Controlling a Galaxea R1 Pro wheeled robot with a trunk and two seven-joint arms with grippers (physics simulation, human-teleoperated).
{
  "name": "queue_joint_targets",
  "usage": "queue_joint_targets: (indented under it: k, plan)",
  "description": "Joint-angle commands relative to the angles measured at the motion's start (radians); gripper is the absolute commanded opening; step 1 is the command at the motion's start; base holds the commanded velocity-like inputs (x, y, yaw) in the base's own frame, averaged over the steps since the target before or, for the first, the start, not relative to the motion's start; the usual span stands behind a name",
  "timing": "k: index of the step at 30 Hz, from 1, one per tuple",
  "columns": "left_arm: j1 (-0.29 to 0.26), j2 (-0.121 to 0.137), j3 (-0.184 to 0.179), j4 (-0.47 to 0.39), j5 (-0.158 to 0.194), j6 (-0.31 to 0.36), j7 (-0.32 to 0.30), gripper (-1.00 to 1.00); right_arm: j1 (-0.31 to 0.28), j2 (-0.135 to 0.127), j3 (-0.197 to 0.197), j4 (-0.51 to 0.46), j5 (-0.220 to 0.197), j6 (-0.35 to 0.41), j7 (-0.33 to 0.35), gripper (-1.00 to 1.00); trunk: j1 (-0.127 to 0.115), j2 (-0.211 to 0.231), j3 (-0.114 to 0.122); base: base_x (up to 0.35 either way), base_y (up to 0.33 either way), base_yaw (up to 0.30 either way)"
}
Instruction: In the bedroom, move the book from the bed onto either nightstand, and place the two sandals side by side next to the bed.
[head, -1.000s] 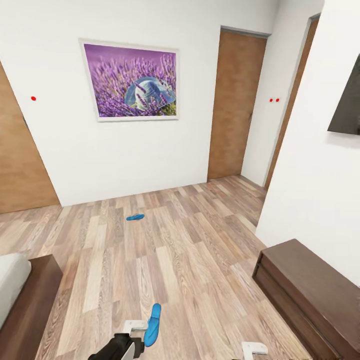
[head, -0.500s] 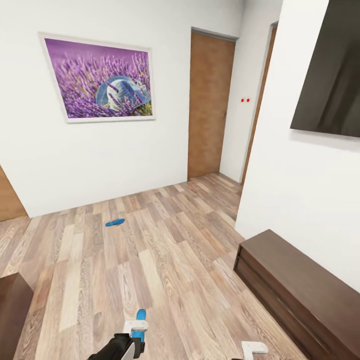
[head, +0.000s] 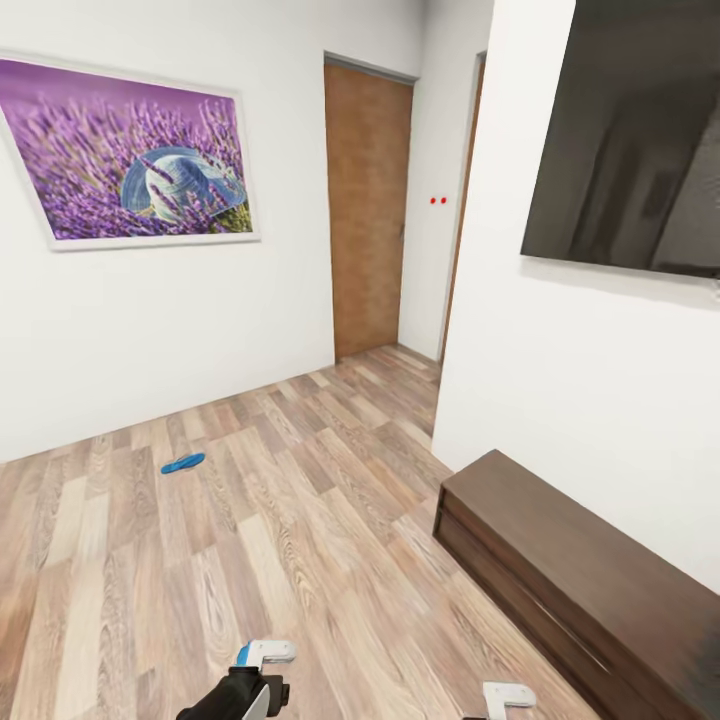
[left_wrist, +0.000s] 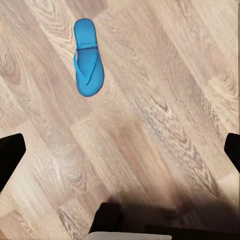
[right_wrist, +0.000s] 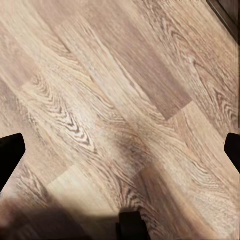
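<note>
Your head camera looks across a wood-plank floor (head: 300, 520) toward white walls. A framed lavender picture (head: 130, 165) hangs on the far wall, and a brown wooden door (head: 367, 205) stands to its right. A dark wall-mounted screen (head: 630, 140) hangs on the right wall, with a low dark brown cabinet (head: 570, 570) against the wall beneath it.

Sandals: one blue sandal (head: 183, 463) lies flat on the floor in the mid-distance, near the far wall below the lavender picture. At the bottom edge of the head view, a sliver of blue shows just behind your left gripper (head: 262, 665). In the left wrist view, a second blue sandal (left_wrist: 88, 57) lies sole-down on the planks, strap up, well apart from the fingers and not touching them.

Left gripper: fingers (left_wrist: 10, 155) spread wide at the frame's two sides, holding nothing, bare floor between them.

Right gripper (head: 505, 695): its white tip shows at the bottom edge of the head view. In the right wrist view its fingers (right_wrist: 10, 152) are also spread wide, holding nothing, over bare planks; a dark cabinet corner sits at the frame's edge.
</note>
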Motion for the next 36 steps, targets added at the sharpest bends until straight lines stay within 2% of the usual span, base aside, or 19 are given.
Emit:
queue_joint_targets:
  k: [1, 14, 36]
  plan:
    - [0.000, 0.000, 0.000, -0.002, 0.001, 0.006, 0.003, 1.00, 0.000, 0.000, 0.000, -0.001, -0.002, 0.006, -0.004, 1.00, 0.001, 0.000, -0.001, 0.299, 0.139, -0.148]
    - [0.000, 0.001, 0.000, -0.002, 0.001, 0.006, 0.003, 1.00, 0.000, 0.000, 0.000, 0.002, -0.003, 0.004, -0.013, 1.00, 0.001, 0.000, -0.001, 0.250, 0.159, -0.029]
    - [0.000, 0.001, 0.000, -0.002, -0.001, 0.006, 0.003, 1.00, 0.000, 0.001, 0.006, 0.002, 0.010, 0.002, -0.008, 1.00, 0.001, 0.000, -0.001, 0.053, 0.027, 0.000]
